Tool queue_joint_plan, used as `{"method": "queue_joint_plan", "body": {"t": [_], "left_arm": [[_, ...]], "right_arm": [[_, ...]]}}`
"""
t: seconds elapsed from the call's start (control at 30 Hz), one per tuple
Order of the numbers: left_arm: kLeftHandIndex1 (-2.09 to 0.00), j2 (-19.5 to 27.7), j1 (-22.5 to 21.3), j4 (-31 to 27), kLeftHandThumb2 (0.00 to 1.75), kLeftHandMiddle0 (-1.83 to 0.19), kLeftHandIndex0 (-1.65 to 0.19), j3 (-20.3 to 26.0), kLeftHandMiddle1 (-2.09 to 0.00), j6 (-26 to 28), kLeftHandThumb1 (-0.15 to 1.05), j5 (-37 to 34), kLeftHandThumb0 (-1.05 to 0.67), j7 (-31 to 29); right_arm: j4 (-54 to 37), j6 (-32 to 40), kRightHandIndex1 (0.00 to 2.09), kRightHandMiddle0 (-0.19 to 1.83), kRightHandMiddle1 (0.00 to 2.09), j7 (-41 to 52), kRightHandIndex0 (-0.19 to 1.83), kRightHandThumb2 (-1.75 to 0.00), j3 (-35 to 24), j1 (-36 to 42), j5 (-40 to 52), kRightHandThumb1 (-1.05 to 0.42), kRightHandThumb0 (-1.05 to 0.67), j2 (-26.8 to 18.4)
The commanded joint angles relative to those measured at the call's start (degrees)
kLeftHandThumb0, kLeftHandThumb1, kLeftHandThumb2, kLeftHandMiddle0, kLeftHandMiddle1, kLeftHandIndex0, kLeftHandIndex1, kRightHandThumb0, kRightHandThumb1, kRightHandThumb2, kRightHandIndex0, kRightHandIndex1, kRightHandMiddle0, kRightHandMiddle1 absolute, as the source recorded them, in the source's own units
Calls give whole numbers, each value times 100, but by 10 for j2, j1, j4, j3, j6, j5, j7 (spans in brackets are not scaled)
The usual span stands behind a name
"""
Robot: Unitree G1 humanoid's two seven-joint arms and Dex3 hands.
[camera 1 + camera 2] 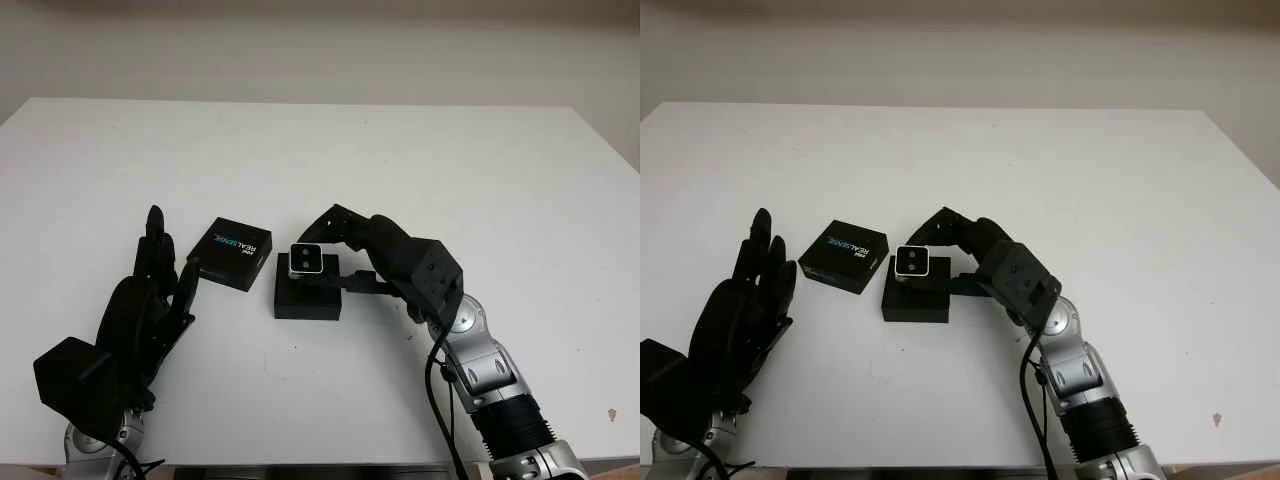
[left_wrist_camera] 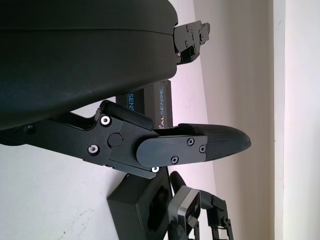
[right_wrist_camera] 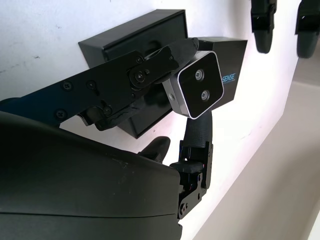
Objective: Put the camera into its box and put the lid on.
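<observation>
A small black-faced camera [image 1: 306, 260] with two lenses [image 3: 200, 85] is gripped by my right hand [image 1: 335, 255], just above the far end of the open black box [image 1: 308, 297]. The box sits on the white table [image 1: 400, 170] near the middle front. Its black lid [image 1: 231, 253], printed with blue lettering, lies flat to the left of the box. My left hand [image 1: 150, 290] is open and stands left of the lid, holding nothing. In the left wrist view the lid [image 2: 155, 105] and the box [image 2: 137, 205] appear beyond my fingers [image 2: 200, 142].
The white table spreads wide to the back and to both sides. A pale wall [image 1: 320, 45] rises behind its far edge. A small dark speck [image 1: 611, 413] marks the table at the front right.
</observation>
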Motion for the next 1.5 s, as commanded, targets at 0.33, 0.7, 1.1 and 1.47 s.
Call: {"method": "queue_joint_plan", "body": {"t": [0.33,0.7,1.1,1.47], "left_arm": [[0,-1,-3,3,46,19,19,-2,0,-4,105,-1,-77,1],[0,-1,-1,5,48,19,19,-3,0,-9,105,2,-76,0],[0,-2,3,2,47,19,19,-2,0,-7,105,0,-76,1],[0,-1,6,-2,47,19,19,-2,0,-8,105,0,-76,0]], "right_arm": [[15,-10,57,31,161,-36,18,-5,4,16,-16,-95,-39,18],[21,-11,53,32,160,-28,19,-6,7,16,-14,-95,-39,16],[22,-7,41,34,156,3,24,-5,8,7,-21,-94,-40,-6],[26,-15,37,34,156,8,26,-5,13,10,-31,-94,-40,-12]]}}
